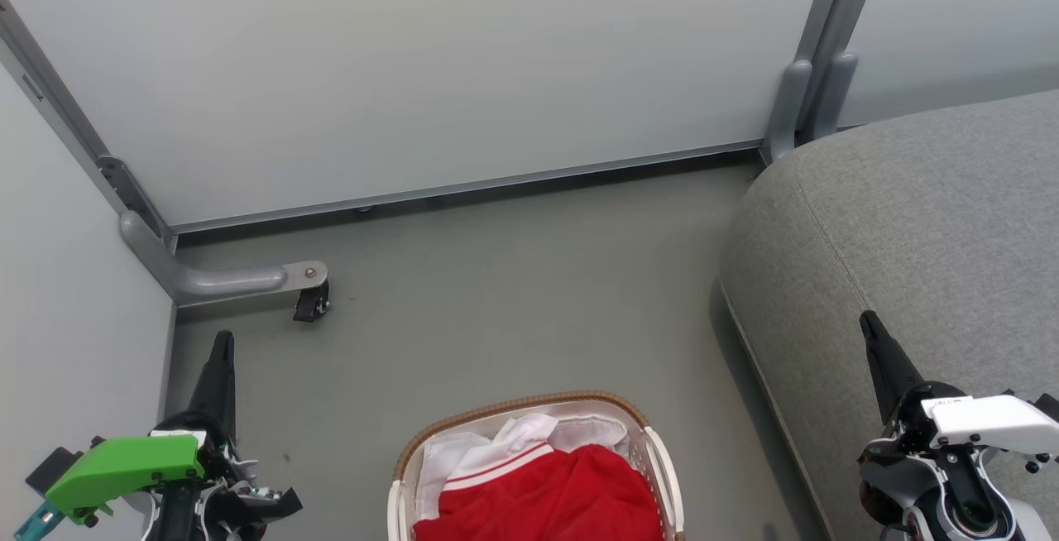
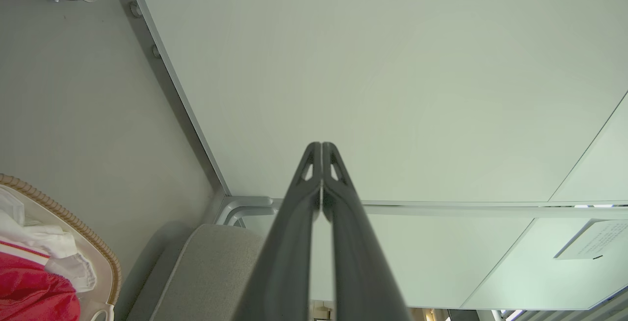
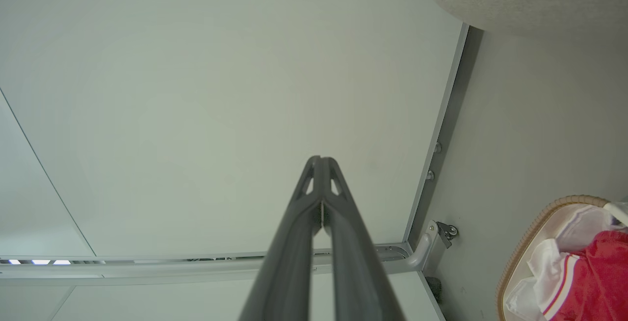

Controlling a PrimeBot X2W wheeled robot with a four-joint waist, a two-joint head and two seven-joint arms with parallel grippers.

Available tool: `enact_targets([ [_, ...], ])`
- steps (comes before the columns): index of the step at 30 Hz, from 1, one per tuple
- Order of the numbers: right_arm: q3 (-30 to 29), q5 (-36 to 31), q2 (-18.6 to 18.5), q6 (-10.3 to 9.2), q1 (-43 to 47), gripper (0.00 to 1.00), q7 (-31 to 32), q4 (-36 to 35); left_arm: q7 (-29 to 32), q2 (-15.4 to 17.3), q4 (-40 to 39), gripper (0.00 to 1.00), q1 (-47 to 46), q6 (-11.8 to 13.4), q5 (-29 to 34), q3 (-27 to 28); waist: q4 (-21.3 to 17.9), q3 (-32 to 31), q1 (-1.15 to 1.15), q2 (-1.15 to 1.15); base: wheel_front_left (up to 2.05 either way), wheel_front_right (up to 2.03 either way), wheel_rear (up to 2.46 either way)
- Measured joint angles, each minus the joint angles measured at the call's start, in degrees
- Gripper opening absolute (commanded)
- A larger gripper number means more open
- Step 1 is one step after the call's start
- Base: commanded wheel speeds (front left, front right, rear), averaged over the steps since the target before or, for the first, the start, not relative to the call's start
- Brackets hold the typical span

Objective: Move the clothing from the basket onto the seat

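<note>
Smooth matte grey-green floor point(image 1: 513, 276), a few small dark specks. At 12 o'clock, pale plain back panel point(image 1: 414, 69); metal rail point(image 1: 463, 188) along its lower edge, dark gap beneath. At 9 o'clock, side panel point(image 1: 66, 318), same pale finish, joining the back panel in a corner at 10 o'clock. From that corner a grey metal foot point(image 1: 223, 280) lies along the floor, black caster point(image 1: 311, 303) at its end. At 1 o'clock, upright post point(image 1: 827, 28), with a second panel point(image 1: 951, 20) beyond. At 3 o'clock, the seat point(image 1: 910, 235): grey upholstery, stitched seam, soft shadow on the floor beside it. Light even, diffuse. Left wrist view: paper notice point(image 2: 596, 246) on a panel, text illegible.
</note>
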Motion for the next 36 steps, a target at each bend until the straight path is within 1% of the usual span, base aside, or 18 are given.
enact_targets([
  [36,0.0,0.0,0.0,0.0,0.0,0.0,0.0,0.0,0.0,0.0,-0.01,0.0,0.0,0.0,0.0,0.0,0.0,0.0,0.0,0.0,0.0,0.0,0.0],
])
